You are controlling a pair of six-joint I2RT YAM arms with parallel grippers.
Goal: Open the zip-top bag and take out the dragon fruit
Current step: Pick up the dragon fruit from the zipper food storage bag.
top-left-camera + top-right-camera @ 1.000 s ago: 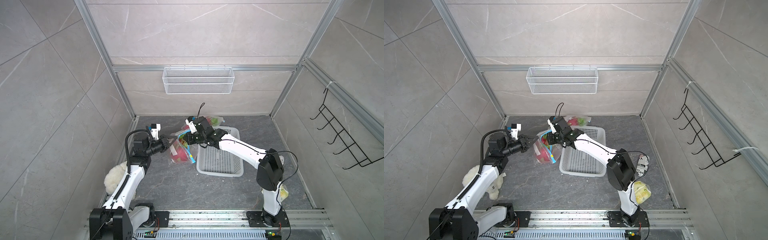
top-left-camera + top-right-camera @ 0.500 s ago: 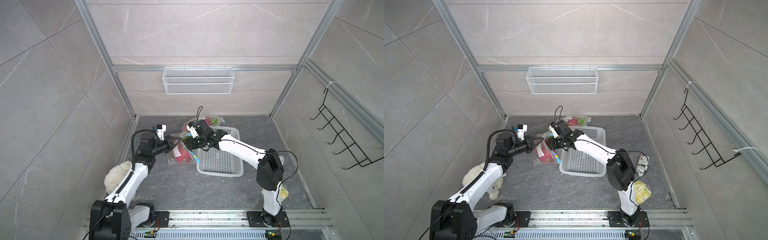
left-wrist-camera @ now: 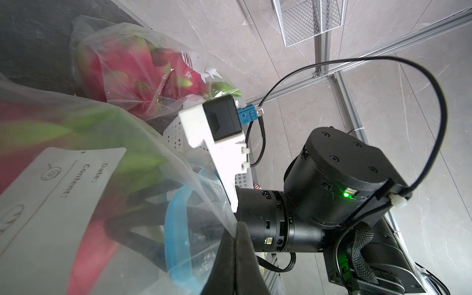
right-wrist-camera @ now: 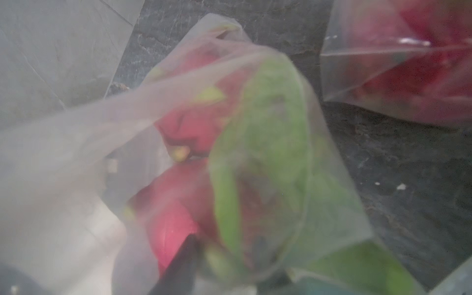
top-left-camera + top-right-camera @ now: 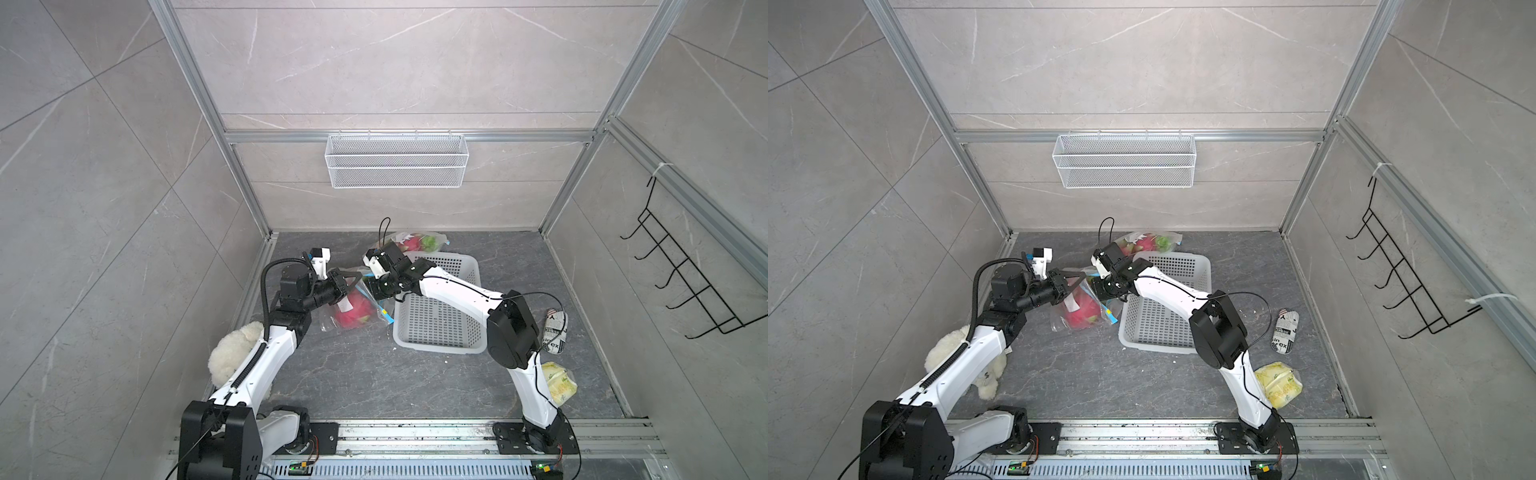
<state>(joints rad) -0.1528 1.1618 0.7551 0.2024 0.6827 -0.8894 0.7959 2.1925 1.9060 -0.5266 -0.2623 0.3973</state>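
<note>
Currently I am watching both arms leaning in low over the floor, forearms stretched out and meeting nose to nose at the zip-top bag [image 5: 332, 322]. The right arm is reaching across the rim of the white basket [image 5: 436, 350]. In both top views the left pincer [image 5: 356, 277] is sitting at the bag's upper edge. The right pincer [image 5: 370, 286] is sitting at the bag's mouth, near the blue zip strip [image 5: 386, 313]. The dragon fruit [image 5: 355, 311] is lying inside the bag on the floor, just beside the basket.

The left wrist view is giving me what the top views are not. The left pincer's fingers [image 3: 237, 258] are pressing together with a fold of the bag's clear film pinched between them. A white label [image 3: 58, 184] reading Date and Content is showing on the bag. Through the film I am making out the right pincer's dark fingers [image 3: 143, 219] at the mouth.

The right wrist view is coming through blurred: pink skin and a green scale close up behind plastic. One dark finger [image 4: 182, 260] is touching the fruit or lying just beside it; I cannot tell which. The right pincer is partly spread; whether it is closing, I cannot tell either. A second bag [image 5: 417, 242] of fruit is lying behind the basket.
</note>
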